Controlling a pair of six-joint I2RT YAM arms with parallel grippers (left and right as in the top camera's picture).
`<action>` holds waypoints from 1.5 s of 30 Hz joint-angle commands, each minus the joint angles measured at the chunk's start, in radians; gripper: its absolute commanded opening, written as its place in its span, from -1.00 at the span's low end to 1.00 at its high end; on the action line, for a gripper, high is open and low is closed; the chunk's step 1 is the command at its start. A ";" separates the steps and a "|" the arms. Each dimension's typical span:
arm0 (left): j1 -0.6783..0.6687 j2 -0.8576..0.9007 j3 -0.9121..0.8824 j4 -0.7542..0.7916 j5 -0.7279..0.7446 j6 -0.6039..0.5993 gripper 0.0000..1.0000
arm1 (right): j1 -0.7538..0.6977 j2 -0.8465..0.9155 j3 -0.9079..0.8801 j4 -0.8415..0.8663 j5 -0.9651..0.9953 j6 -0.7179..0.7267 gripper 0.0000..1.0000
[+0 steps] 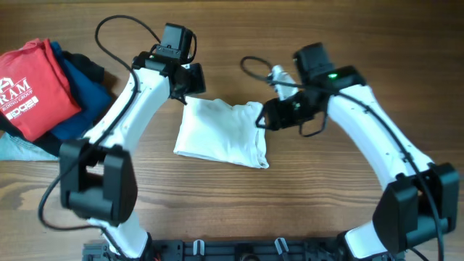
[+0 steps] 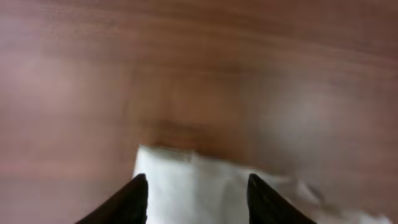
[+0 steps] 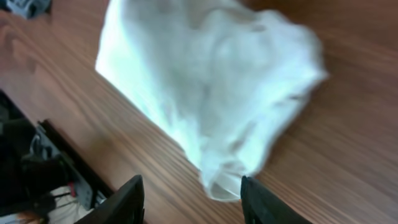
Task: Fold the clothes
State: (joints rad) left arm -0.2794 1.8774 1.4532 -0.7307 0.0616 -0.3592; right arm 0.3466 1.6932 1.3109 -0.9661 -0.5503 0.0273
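Observation:
The white T-shirt (image 1: 221,134) lies folded into a compact rectangle in the middle of the wooden table; its print is hidden. My left gripper (image 1: 185,90) hovers open over the shirt's far left corner, which shows between the fingers in the left wrist view (image 2: 199,186). My right gripper (image 1: 264,119) hovers open over the shirt's right edge; the right wrist view shows the bunched shirt (image 3: 211,87) ahead of the open fingers (image 3: 193,190). Neither gripper holds cloth.
A pile of folded garments sits at the far left: a red shirt with white lettering (image 1: 32,87), a blue one (image 1: 83,94) and a dark one beneath. A cable (image 1: 254,69) loops behind the right gripper. The arm bases stand at the near edge.

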 commanded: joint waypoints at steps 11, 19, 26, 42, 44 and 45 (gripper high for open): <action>-0.005 0.217 0.003 -0.349 0.042 0.040 -0.11 | 0.161 0.169 -0.180 0.189 0.331 0.304 0.03; -0.005 0.216 0.003 -0.634 0.099 -0.024 -0.15 | 0.042 0.169 -0.176 0.328 0.552 0.275 0.02; 0.013 0.081 0.064 -0.505 -0.029 -0.013 -0.05 | -0.041 0.023 -0.119 0.202 0.611 0.238 0.13; -0.043 0.317 0.071 -0.133 0.600 0.435 1.00 | -0.048 -0.132 -0.119 0.103 0.610 0.272 0.23; -0.084 0.365 0.070 -0.137 0.600 0.435 0.86 | -0.048 -0.132 -0.119 0.096 0.610 0.272 0.22; -0.101 0.385 0.069 -0.143 0.600 0.435 0.64 | -0.048 -0.132 -0.119 0.090 0.610 0.272 0.23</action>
State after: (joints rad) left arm -0.3229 2.1693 1.5311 -0.8635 0.6418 0.0551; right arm 0.3000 1.5650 1.1801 -0.8642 0.0387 0.2878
